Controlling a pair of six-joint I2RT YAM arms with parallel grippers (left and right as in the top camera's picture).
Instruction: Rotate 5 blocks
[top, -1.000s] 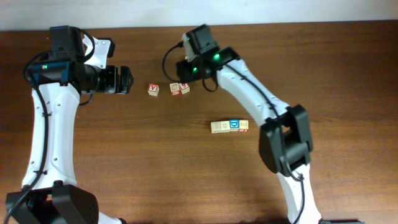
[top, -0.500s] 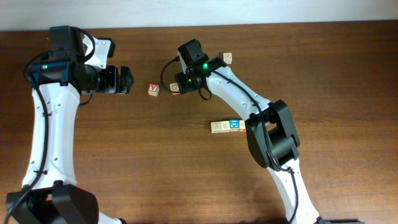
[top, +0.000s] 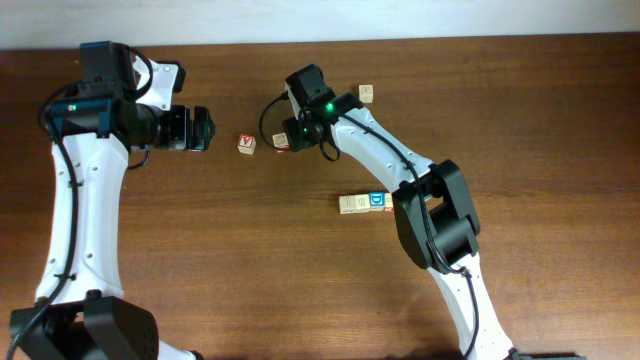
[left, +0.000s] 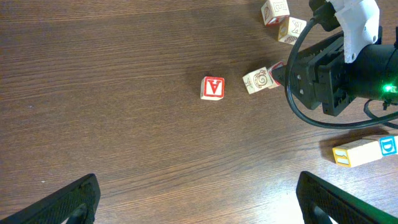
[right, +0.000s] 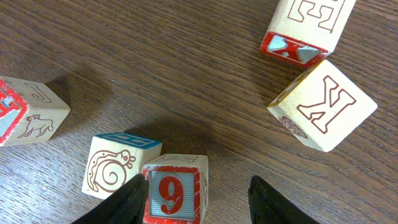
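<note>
In the right wrist view a pale block with a red "9" face (right: 174, 190) sits between the fingers of my right gripper (right: 199, 188). The left finger (right: 130, 200) is against its side, while bare table separates it from the right finger (right: 273, 202). The jaws stand open. A snail-picture block (right: 112, 171) touches the "9" block on the left. From overhead the right gripper (top: 297, 137) hovers over this pair. A row of blocks with a blue "D" (top: 376, 201) lies nearer to me. My left gripper (left: 199, 211) is wide open over bare table.
A red "V" cube (top: 246, 145) sits left of the pair. An "E" block (right: 308, 25) and a "K" block (right: 323, 112) lie beyond the right fingers, a "J" block (right: 31, 115) at the left. One block (top: 367, 93) shows near the far edge.
The right arm lowered its gripper over the "9" block, covering it from overhead and uncovering the far block. The left arm has not moved.
</note>
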